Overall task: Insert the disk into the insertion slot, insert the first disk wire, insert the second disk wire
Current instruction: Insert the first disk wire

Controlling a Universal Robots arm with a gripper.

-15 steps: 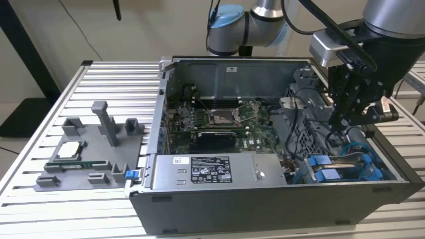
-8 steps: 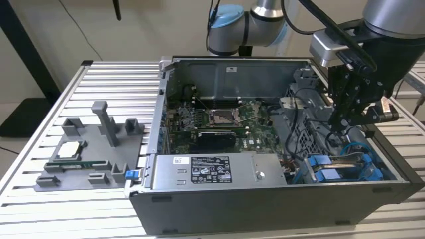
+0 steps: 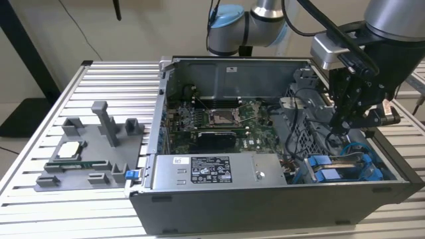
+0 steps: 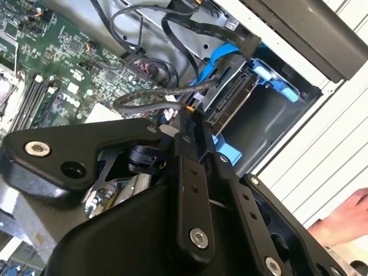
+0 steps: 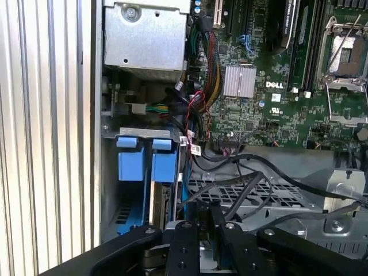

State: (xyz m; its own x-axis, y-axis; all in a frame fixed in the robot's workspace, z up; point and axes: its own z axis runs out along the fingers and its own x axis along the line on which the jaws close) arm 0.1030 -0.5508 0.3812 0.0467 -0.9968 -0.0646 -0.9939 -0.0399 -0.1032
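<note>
Black and angular, the gripper (image 3: 342,127) hung low inside the open grey computer case (image 3: 265,209), at the end far from the green motherboard (image 3: 219,119). It was clenched.

In the second wrist view, just beyond the gripper's tip (image 4: 190,118), the rectangular hard drive (image 4: 233,92) in its bright blue plastic frame (image 4: 276,80) sat inside the grey sheet-metal drive bay (image 4: 270,123), with its connector end facing the tip. A grey braided wire (image 4: 144,99) ended just beside the tip. A blue flat cable (image 4: 221,60) ran past on the drive's side of it. In the first wrist view, the frame's blue tabs (image 5: 131,164) stood ahead of the gripper (image 5: 206,230), and the grey metal power supply box (image 5: 146,34) lay farther on. A person's hand (image 4: 345,218) rested outside the case, behind the tool.
</note>
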